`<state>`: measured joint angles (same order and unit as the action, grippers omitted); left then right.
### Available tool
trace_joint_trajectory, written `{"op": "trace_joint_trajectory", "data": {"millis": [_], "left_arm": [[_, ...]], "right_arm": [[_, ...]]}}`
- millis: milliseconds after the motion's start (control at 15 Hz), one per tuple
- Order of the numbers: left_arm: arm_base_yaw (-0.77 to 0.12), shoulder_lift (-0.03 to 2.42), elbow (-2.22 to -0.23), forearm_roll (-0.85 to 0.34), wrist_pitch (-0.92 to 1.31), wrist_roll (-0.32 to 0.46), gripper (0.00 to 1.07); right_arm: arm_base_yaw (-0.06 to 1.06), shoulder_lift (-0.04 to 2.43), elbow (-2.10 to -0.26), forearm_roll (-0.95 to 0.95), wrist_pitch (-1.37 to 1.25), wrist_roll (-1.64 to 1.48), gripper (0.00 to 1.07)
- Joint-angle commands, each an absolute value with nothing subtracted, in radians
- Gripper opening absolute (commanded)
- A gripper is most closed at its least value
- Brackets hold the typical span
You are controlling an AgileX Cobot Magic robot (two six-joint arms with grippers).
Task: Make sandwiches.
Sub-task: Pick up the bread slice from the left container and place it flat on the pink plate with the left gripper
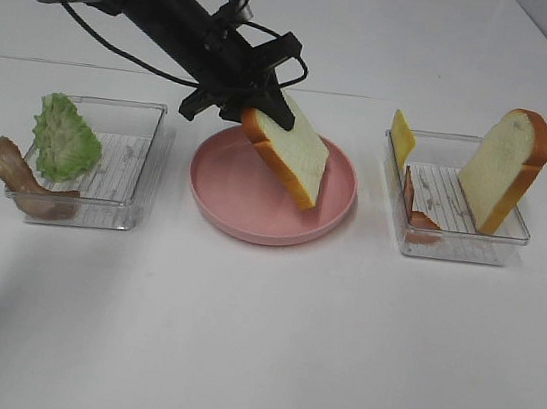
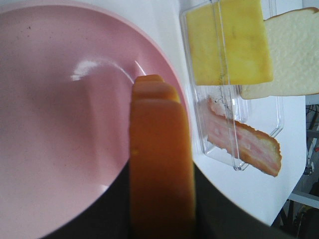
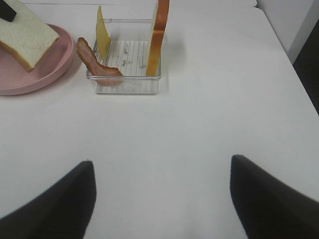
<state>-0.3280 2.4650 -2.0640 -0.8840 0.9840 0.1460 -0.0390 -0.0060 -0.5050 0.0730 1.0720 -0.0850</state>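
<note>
Left jaws clamp bread slice by its crust.

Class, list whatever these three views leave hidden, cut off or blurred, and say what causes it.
1. Left wrist view: the bread slice in the left gripper sits so close that it blurs; only its crust edge shows.
2. Exterior high view: whether that slice touches the pink plate cannot be told from this angle.
3. Right wrist view: the right gripper is blurred and cut by the picture edge; the exterior high view misses it.
</note>
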Motion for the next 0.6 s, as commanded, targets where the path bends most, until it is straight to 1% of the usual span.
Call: {"op": "trace_joint_trajectory", "data": {"millis": [67,200,267,400,467,600], "left_arm": [[-0.335,2.485,-2.068,-0.925,0.957,0.151,0.00],[-0.337,2.505,-2.068,-0.946,0.953,0.151,0.01],[-0.339,2.508,-2.068,-0.944,0.952,0.151,0.06],[-0.345,2.509,-2.068,-0.944,0.931,0.161,0.19],[-0.350,2.509,-2.068,-0.949,0.927,0.177,0.30],[-0.354,2.509,-2.068,-0.937,0.925,0.177,0.55]], "right_arm": [[-0.046,-0.017,-0.506,0.072,1.061,-0.085,0.71],[-0.046,-0.017,-0.506,0.072,1.061,-0.085,0.71],[-0.046,-0.017,-0.506,0.072,1.061,-0.085,0.71],[-0.046,-0.017,-0.506,0.072,1.061,-0.085,0.71],[-0.046,-0.017,-0.506,0.072,1.061,-0.085,0.71],[-0.046,-0.017,-0.506,0.072,1.061,-0.085,0.71]]}}
